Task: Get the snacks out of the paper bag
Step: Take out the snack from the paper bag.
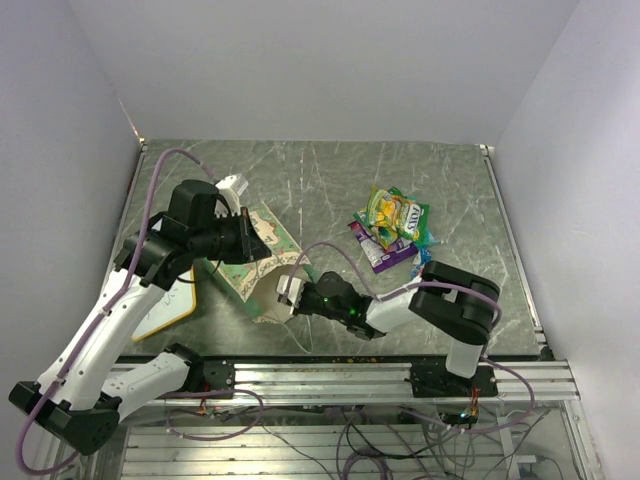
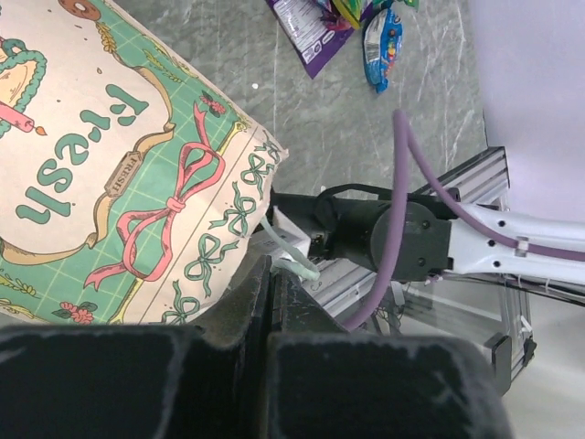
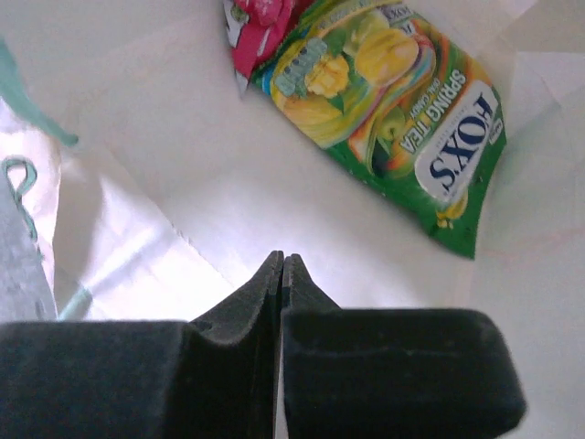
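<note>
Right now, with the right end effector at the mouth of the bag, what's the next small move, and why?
Probably open the right end effector and ease it toward the green packet. Its fingers are shut with nothing between them, and the packet lies further inside the paper bag, not yet touched.

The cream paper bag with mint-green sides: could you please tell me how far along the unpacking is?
Done: a pile of foil snack packets lies outside the cream paper bag. In hand: the left gripper seems to pinch the bag; the right gripper, shut and empty, is inside it. Left: a green-yellow foil packet and a pink one.
</note>
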Controlling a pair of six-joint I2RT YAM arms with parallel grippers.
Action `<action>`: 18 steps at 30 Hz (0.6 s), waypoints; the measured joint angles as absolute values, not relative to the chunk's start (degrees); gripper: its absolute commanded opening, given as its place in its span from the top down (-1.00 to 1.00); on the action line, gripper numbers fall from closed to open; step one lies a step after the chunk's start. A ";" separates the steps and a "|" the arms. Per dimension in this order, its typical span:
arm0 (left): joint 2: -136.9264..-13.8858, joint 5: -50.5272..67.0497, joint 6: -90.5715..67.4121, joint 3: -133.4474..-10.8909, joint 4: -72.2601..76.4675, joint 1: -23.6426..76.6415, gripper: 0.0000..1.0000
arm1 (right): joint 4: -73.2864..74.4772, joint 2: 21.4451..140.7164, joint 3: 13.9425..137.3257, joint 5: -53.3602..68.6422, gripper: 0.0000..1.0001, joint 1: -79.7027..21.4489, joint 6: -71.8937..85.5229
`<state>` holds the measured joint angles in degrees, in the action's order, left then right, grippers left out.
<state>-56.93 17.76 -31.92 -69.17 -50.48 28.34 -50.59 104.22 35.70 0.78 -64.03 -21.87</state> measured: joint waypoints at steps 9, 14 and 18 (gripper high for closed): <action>-56.84 18.22 -31.90 -70.57 -50.87 28.34 0.86 | -62.06 117.08 47.94 -2.42 0.33 -64.42 -16.86; -58.70 18.31 -31.73 -74.50 -51.37 28.34 0.86 | -66.35 122.89 53.84 -5.23 -0.09 -64.90 -14.85; -59.24 18.48 -31.68 -74.61 -51.62 28.34 0.86 | -67.59 128.11 59.31 -7.51 -0.24 -65.52 -13.10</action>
<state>-59.24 18.48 -31.68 -74.61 -51.62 28.34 -67.59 128.11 59.31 -7.51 -65.52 -13.10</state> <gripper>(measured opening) 0.081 0.590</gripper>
